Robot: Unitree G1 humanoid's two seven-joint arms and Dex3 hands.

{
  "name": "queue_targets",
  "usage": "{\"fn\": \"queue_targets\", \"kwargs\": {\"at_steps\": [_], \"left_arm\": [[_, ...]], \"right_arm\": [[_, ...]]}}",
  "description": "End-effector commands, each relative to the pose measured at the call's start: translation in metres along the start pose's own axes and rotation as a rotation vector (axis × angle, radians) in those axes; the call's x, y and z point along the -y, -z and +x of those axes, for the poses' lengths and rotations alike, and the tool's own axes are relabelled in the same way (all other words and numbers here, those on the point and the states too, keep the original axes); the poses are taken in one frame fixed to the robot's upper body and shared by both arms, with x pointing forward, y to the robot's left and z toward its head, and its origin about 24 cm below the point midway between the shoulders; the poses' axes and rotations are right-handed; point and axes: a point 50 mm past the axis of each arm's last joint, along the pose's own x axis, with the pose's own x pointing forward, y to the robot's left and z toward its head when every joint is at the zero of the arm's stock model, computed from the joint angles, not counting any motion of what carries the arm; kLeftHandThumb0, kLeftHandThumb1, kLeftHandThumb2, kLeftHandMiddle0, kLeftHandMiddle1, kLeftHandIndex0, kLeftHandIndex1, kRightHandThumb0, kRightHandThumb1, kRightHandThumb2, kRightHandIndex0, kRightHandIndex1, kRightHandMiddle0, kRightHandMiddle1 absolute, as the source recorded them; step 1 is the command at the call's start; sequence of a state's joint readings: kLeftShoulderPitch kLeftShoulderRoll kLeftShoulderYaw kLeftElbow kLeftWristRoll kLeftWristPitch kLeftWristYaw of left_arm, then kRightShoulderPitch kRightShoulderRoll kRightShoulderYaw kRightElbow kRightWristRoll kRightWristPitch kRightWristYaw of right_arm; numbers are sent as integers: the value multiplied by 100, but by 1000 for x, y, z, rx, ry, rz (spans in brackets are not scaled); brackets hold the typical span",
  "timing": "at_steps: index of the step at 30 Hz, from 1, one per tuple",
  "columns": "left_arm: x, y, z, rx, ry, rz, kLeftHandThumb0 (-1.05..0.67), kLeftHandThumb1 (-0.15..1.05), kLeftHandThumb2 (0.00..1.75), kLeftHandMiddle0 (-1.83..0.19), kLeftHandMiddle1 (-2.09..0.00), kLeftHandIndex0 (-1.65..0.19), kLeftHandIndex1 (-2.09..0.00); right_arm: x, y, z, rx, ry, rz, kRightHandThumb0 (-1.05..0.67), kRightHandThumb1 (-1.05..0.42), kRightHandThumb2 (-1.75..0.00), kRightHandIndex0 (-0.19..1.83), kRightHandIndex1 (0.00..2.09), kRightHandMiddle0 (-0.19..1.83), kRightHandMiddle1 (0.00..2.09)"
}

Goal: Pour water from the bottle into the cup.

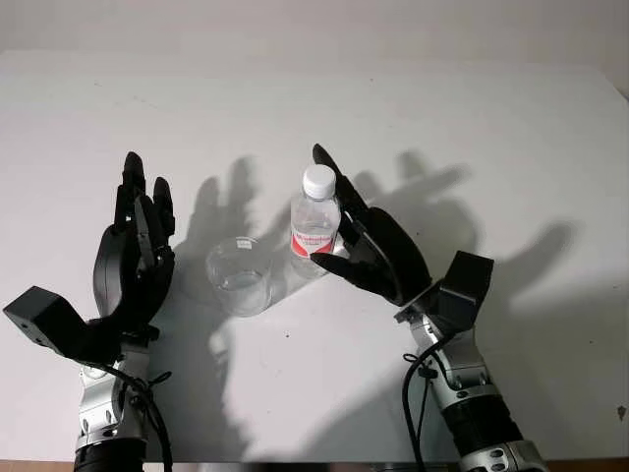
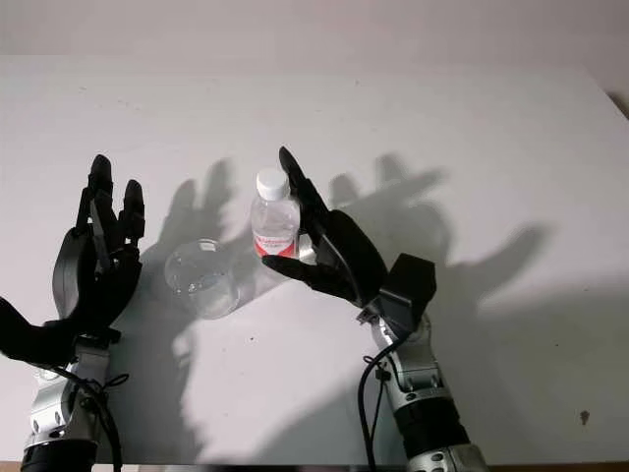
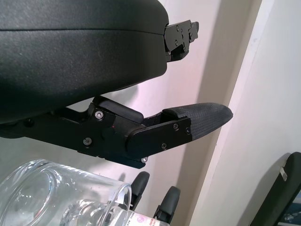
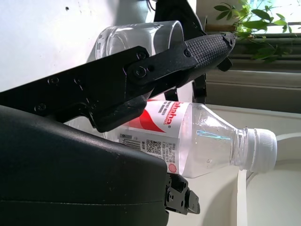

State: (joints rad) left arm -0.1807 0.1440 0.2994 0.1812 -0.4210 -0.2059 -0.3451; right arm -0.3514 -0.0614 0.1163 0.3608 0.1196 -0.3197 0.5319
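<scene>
Our right hand (image 1: pixel 369 246) cups the capped bottle (image 1: pixel 314 228) mid-desk, fingers around but not yet closed; we should grip its label squarely. The cup (image 1: pixel 239 276) stands just beside; left hand (image 1: pixel 136 251) open near it.

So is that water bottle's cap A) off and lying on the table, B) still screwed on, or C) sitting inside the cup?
B: the white cap sits on top of the upright bottle, which the right hand is closing around beside the cup.
</scene>
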Motion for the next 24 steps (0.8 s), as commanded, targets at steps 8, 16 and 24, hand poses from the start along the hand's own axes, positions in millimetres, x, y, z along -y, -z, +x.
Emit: {"fn": "queue_targets", "kwargs": {"at_steps": [8,16,24], "left_arm": [[-5,5,-9,-23,-37,-6,-70,105,67,19,0,19,0],[-8,3,-7,-18,-42,3,-70,105,65,19,0,19,0],[-7,1,-5,-15,-43,16,-70,105,64,19,0,19,0]], "right_arm": [[-8,3,8,2,39,-31,-95,-99,-6,-19,0,-19,0],[-3,15,16,-49,103,-25,-94,-101,-6,-19,0,-19,0],[-1,18,22,-72,123,-6,-93,-100,-5,-19,0,-19,0]]}}
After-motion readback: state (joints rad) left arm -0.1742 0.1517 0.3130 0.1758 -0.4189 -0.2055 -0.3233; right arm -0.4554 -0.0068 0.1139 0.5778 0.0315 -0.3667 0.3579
